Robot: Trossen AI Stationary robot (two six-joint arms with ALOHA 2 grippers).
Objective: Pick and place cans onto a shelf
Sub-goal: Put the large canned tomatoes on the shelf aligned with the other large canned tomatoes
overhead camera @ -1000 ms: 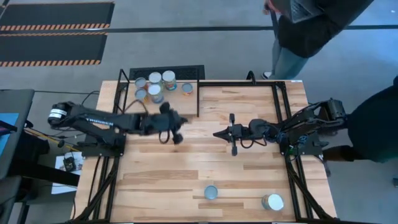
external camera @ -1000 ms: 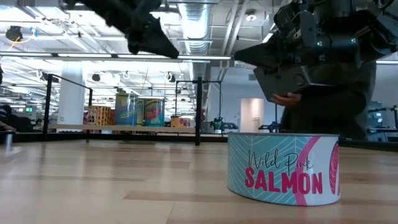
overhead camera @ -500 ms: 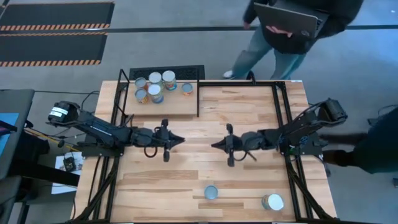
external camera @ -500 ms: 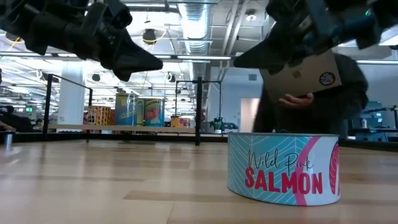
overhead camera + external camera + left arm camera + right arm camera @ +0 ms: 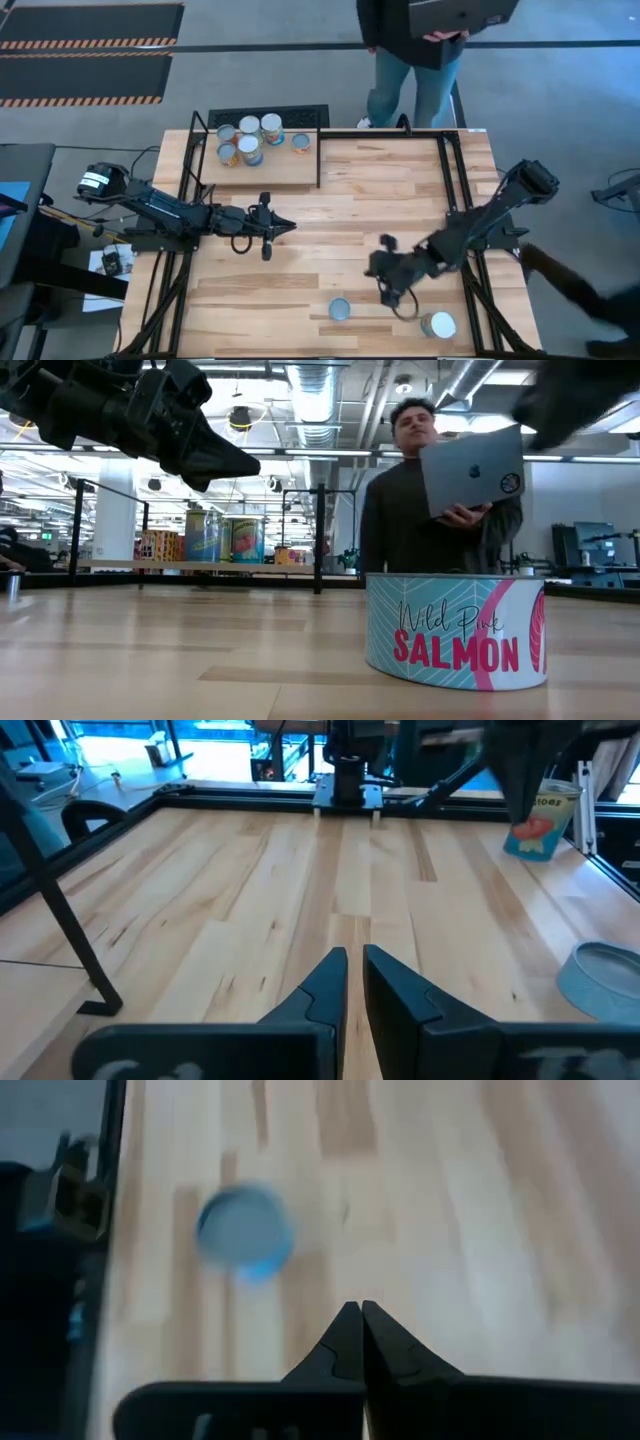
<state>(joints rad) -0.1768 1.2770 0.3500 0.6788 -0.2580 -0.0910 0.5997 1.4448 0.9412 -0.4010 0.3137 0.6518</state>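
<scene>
Several cans (image 5: 250, 138) stand on the pale shelf (image 5: 275, 172) at the table's far left; they also show in the low view (image 5: 215, 536). A short teal salmon can (image 5: 340, 309) (image 5: 455, 630) and a white-topped can (image 5: 438, 325) stand on the table near its near edge. My left gripper (image 5: 290, 226) (image 5: 355, 960) hovers shut and empty just near of the shelf. My right gripper (image 5: 372, 268) (image 5: 360, 1312) is shut and empty, above the table just far-right of the salmon can, which shows blurred in its wrist view (image 5: 245, 1235).
Black metal rods (image 5: 319, 160) edge the shelf, and black frame rails (image 5: 455, 180) run along the table's sides. A person holding a laptop (image 5: 430, 40) stands beyond the far edge. Bare planks (image 5: 330, 200) lie between the two arms.
My right gripper has swung from the table's middle toward the near edge and a little right, coming down toward the salmon can. My left gripper drew back from the shelf toward the near edge, then held still. The person walked left behind the table.
</scene>
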